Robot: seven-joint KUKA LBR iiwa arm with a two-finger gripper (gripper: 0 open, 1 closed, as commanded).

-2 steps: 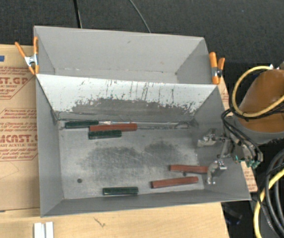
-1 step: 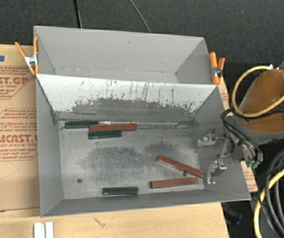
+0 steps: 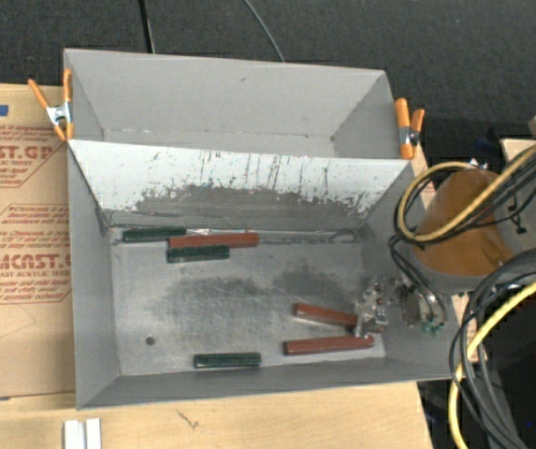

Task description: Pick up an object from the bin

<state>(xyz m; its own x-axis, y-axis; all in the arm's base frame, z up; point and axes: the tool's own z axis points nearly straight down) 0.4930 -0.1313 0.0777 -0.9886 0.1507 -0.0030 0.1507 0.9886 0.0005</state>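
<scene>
A short red-brown stick (image 3: 324, 314) lies on the floor of the bin (image 3: 239, 293), in its lower right part, tilted so that its left end sits a little higher in the view than its right end. The claw (image 3: 372, 314) is down at that right end, low over the bin floor and close to the right wall. Its metal tip overlaps the end of the stick in the view. Whether it is spread or pressed together cannot be told, nor whether it actually pinches the stick.

Just below lies a second red-brown stick (image 3: 328, 346), nearly level, with its right end under the claw's tip and apart from the first stick. Further left, near the front wall, a dark green stick (image 3: 227, 360) lies by itself.

Well apart from these, three more sticks lie along the foot of the back wall: a long red-brown stick (image 3: 213, 241), a dark green one (image 3: 197, 253) just beneath it, and another dark green stick (image 3: 153, 236) to their left.

Behind the claw, the arm's orange cover (image 3: 469, 227) and looped cables (image 3: 415, 204) hang over the bin's right rim.
</scene>
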